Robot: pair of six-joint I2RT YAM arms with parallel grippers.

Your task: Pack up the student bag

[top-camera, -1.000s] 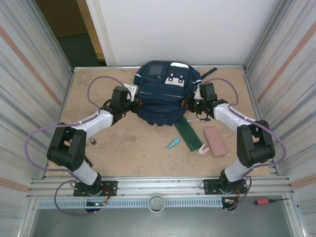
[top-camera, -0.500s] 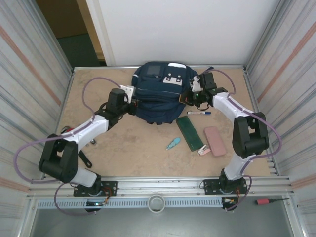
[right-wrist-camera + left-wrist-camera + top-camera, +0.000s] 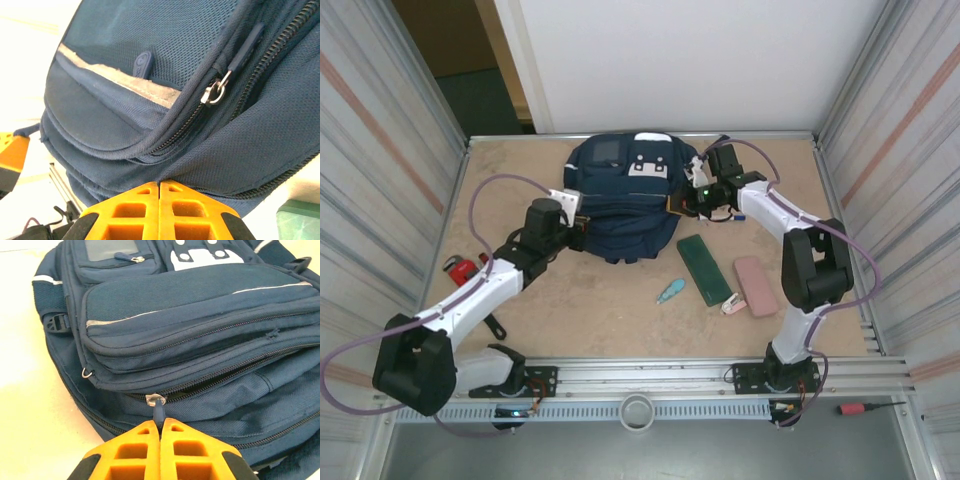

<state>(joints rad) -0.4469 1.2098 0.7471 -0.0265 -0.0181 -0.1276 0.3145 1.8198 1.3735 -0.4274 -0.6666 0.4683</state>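
Note:
The student bag, a big navy backpack with grey patches, lies at the back middle of the table. My left gripper is at its left side. In the left wrist view this gripper is shut on a dark blue zip pull hanging from a metal slider; the zip gapes a little to the slider's right. My right gripper is at the bag's right side. In the right wrist view it is shut on a pinch of the bag's navy fabric.
In front of the bag on the right lie a dark green flat case, a pink case, a small teal item and a small white item. A red tool lies at the left edge. Metal walls close both sides.
The bag has slid to the left with both grippers still on it. The left arm has stretched out lower and leftward; the right arm has reached further left.

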